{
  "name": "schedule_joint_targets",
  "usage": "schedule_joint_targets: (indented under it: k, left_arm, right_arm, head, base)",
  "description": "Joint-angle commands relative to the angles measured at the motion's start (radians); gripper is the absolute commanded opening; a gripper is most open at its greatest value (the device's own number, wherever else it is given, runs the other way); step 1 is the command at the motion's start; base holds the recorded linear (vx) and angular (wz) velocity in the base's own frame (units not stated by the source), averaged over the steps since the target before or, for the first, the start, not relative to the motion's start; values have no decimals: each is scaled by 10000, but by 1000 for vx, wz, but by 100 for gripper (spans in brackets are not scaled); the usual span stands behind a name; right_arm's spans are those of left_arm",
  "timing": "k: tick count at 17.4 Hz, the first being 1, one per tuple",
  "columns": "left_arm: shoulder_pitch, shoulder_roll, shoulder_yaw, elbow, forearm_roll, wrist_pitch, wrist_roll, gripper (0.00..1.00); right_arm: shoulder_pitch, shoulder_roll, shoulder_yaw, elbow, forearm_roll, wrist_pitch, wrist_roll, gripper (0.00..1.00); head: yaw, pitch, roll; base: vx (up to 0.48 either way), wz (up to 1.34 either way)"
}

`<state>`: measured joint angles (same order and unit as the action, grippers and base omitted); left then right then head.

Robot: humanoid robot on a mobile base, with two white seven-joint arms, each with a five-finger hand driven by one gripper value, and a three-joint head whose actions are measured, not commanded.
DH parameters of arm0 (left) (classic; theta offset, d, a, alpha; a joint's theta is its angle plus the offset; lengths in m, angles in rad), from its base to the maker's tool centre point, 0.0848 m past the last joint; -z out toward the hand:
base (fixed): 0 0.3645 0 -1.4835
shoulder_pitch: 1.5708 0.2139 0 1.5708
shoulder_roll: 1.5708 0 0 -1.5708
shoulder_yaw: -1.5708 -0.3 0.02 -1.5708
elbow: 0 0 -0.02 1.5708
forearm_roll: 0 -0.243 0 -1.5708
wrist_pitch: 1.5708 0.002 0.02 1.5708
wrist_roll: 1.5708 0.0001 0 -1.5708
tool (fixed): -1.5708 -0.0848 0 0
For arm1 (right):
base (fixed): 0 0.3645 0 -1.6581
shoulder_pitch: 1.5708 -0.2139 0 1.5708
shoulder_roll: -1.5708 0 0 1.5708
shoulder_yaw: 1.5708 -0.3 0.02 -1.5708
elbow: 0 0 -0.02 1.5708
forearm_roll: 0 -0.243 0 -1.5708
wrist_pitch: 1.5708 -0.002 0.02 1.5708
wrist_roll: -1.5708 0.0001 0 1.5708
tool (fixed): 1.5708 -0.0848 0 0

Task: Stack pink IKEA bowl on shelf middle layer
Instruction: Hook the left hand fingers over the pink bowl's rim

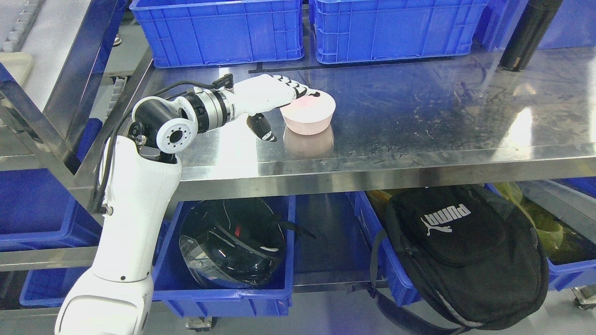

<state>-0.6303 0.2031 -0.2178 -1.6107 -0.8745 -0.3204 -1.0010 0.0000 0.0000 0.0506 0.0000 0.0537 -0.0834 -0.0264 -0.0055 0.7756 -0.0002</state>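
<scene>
A pink bowl (311, 117) stands upright on the steel middle shelf (419, 116), left of its centre, with its reflection showing on the metal below it. My left arm comes up from the lower left. My left hand (290, 114) is at the bowl's left side. Its fingers (298, 90) lie stretched over the far-left rim, with their tips inside the bowl. The thumb (263, 129) points down outside the bowl, a small gap away from the wall. The hand is open and does not clamp the bowl. My right arm does not show.
Two blue crates (223, 30) (396, 28) stand along the back of the shelf, and a black cylinder (528, 37) at the back right. Below the shelf are a blue bin with a black helmet (233, 242) and a black backpack (465, 251). A steel frame post (74, 83) runs on the left.
</scene>
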Motion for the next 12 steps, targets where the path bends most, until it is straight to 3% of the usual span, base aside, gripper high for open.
schedule_joint_targets:
  k: [1,4,7,12]
  left_arm:
    - [-78,-451,-767,46,-2033,121,-130,95]
    - [-124,-756,-752,673,-2330,121,-176,97]
    - [-231,-1599,-721,1195,-2330,106,-176,100]
    - [-1334,-1857,-751,2345,-2422,197,-175,88]
  right_arm:
    - [230,-175,0,-175,0,6,3,100]
    - [230,-175,0,-175,0,6,3,100]
    - [230,-175,0,-175,0,6,3,100]
    - [230,-175,0,-175,0,6,3,100]
  head:
    - [0,0,0]
    - [0,0,0]
    - [0,0,0]
    - [0,0,0]
  base:
    - [0,0]
    - [0,0]
    - [0,0]
    - [0,0]
